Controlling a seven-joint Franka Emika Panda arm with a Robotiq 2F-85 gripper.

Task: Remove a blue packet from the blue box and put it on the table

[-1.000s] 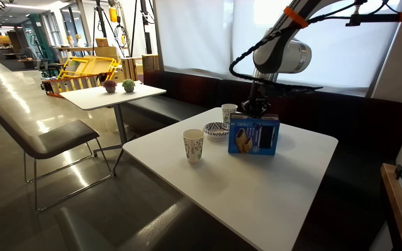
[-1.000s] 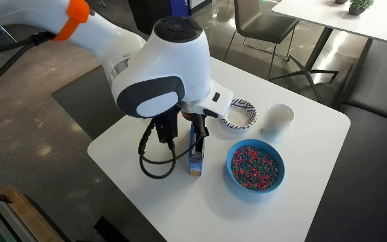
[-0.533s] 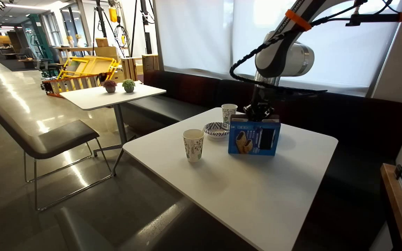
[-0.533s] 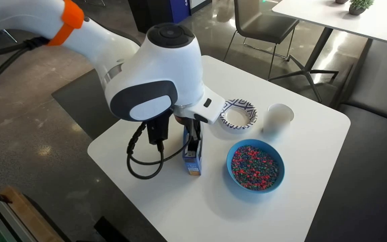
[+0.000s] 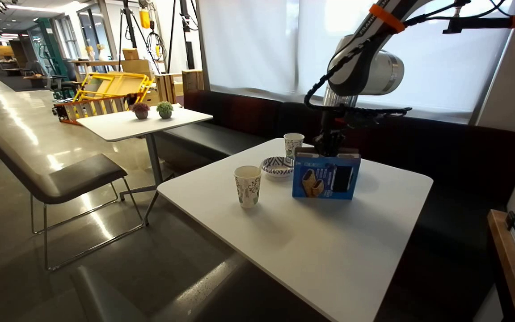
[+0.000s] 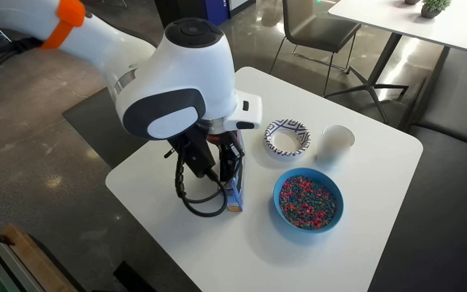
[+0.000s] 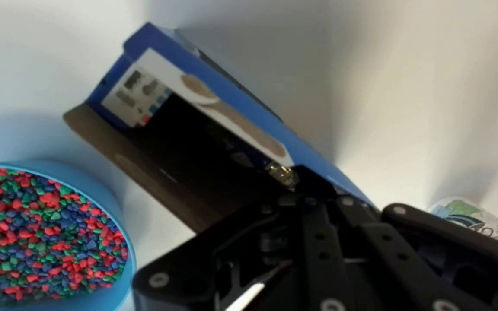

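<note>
one open blue box (image 5: 324,178), shiny packet (image 7: 282,174) inside; blue bowl (image 6: 319,176), coloured bits (image 6: 307,202); gripper (image 7: 314,190) shut

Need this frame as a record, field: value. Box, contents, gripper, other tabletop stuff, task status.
Container: blue box, printed, upright on the white table
Container top: open
Contents: shiny gold-toned wrapping, likely a packet; much of the interior too dark to read
End effector: gripper at the box's open top
Jaw state: shut
Cups: patterned paper cup and second cup, both upright
Bowls: patterned bowl; blue bowl holding red, blue and green pebbles
Status: removal apparently not yet done
</note>
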